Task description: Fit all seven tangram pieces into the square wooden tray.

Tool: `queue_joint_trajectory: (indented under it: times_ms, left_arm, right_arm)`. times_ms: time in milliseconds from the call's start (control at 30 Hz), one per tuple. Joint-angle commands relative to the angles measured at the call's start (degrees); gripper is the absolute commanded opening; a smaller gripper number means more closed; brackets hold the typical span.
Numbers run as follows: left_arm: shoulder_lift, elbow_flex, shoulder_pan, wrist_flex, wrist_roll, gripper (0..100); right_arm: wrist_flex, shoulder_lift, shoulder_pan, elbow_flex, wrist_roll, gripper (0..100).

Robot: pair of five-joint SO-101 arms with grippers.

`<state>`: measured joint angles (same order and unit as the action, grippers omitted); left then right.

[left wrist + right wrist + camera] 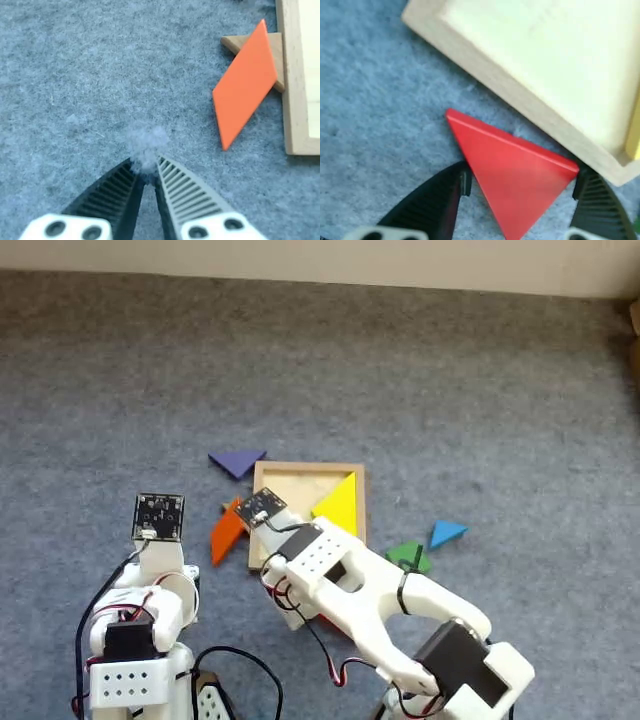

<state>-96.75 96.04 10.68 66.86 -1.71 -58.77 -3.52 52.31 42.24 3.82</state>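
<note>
- Tray [306,470] of pale wood sits on the grey, carpet-like counter [450,370], with a yellow triangle [340,505] lying inside along its right side in the high view.
- The right end effector [522,182] is open. Its jaws are spread to either side of a red triangle [512,165], which lies flat on the counter just beside the tray's outer wall, near a corner.
- The left end effector [145,170] is closed and holds nothing, its tips meeting low over bare counter near the orange parallelogram [245,85].
- The orange parallelogram lies outside the tray, its far end overlapping a plain wooden triangle [235,42] that rests against the tray's wall.
- A purple triangle [236,461] lies just off the tray's far-left corner.
- A green piece [410,557] and a blue triangle [446,532] lie on the tray's other side, the green one beside the right arm.
</note>
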Motion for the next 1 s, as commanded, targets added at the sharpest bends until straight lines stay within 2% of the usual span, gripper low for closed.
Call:
queue_joint_trajectory:
  times_ms: [0, 133, 300, 633, 800, 967]
  left_arm:
    - [-0.6, 1.5, -0.3, 0.2, 0.2, 0]
    - [-0.6, 1.5, -0.3, 0.2, 0.2, 0]
    - [-0.6, 1.5, -0.3, 0.2, 0.2, 0]
    - [-0.6, 1.5, -0.3, 0.2, 0.2, 0]
    - [-0.6, 1.5, -0.3, 0.2, 0.2, 0]
    - [-0.6, 1.5, -0.3, 0.2, 0.2, 0]
  right_arm:
    - [3.2, -2.8, -1.8, -0.4, 0.1, 32.1]
    - [3.3, -2.8, -1.8, -0.4, 0.0, 32.4]
    - [3.1, -2.8, -1.8, -0.5, -3.2, 38.9]
    - [3.3, -2.8, -1.5, -0.3, -8.4, 38.9]
    - [3.0, -2.8, -1.5, -0.2, -8.4, 38.2]
    - [3.0, 2.8, -0.8, -0.6, -8.4, 31.7]
